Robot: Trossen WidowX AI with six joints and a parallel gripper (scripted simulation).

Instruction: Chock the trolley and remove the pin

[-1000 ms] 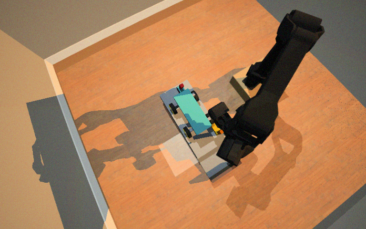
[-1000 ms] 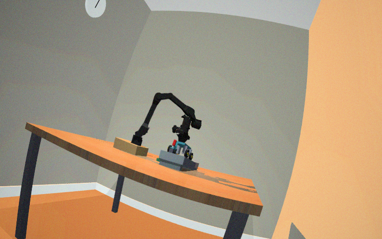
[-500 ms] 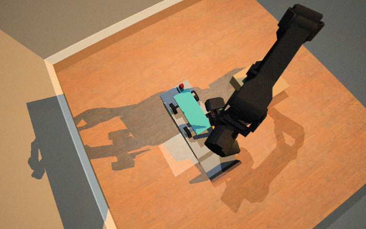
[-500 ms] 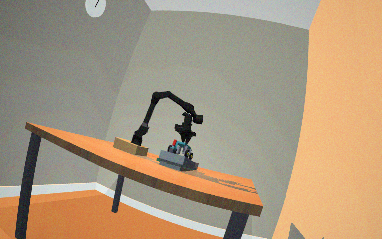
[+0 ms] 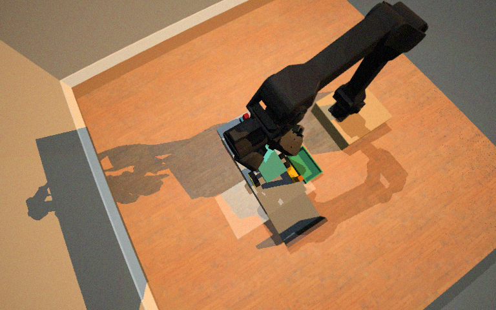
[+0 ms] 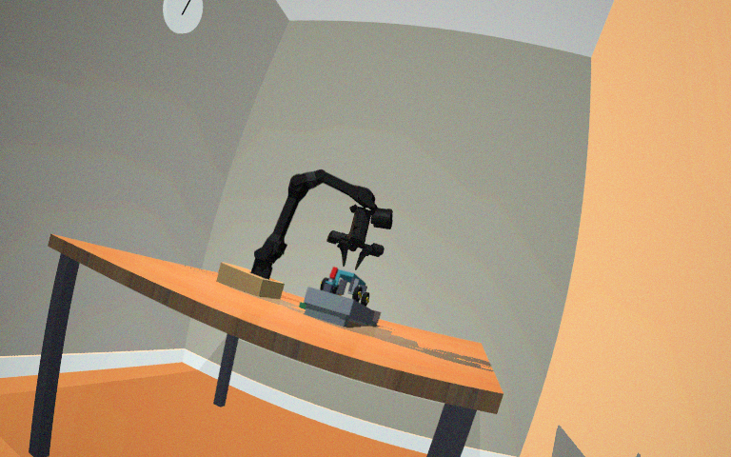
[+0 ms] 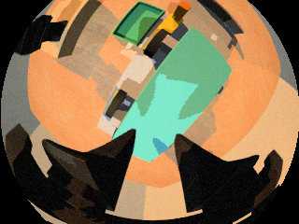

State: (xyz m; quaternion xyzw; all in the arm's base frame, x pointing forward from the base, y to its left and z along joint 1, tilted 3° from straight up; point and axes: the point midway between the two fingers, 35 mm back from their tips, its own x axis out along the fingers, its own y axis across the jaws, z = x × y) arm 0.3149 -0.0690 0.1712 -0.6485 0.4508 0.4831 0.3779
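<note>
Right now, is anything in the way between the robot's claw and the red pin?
Nothing visible. In the exterior view the open, empty gripper hangs above the trolley, a little downhill of the red-headed stop pin, with only air between them. The top view hides that gap behind the arm.

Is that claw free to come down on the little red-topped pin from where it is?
Probably yes. The gripper hangs open and empty above the trolley, with the red-headed stop pin standing exposed at the uphill end, just to one side; nothing appears to block the way.
</note>
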